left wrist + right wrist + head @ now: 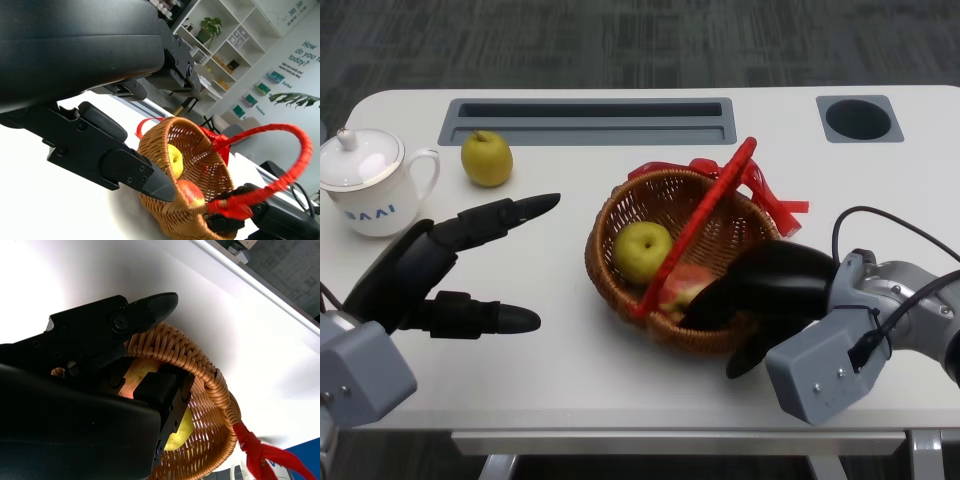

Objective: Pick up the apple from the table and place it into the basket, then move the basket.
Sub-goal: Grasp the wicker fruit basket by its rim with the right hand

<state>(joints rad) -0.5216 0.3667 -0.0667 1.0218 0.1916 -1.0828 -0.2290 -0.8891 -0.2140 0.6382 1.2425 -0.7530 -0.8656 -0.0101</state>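
Note:
A wicker basket (pixel 595 250) with a red handle (pixel 705 215) stands mid-table. Inside lie a yellow-green apple (pixel 641 250) and a reddish apple (pixel 685 285); the left wrist view shows both, the yellow-green apple (pixel 174 157) and the reddish apple (pixel 190 192). My right hand (pixel 770 290) straddles the near rim of the basket (pixel 200 365), fingers inside by the reddish apple, thumb outside against the wall, gripping the rim. My left hand (pixel 450 270) hovers open over the table left of the basket, fingers pointing toward it. A third, yellow apple (pixel 487 158) sits on the table at the back left.
A white lidded teacup (pixel 365 180) stands at the far left. A long grey slot (pixel 585 120) and a round hole (pixel 858 118) are set into the table's back edge. Bare white tabletop lies in front of the basket.

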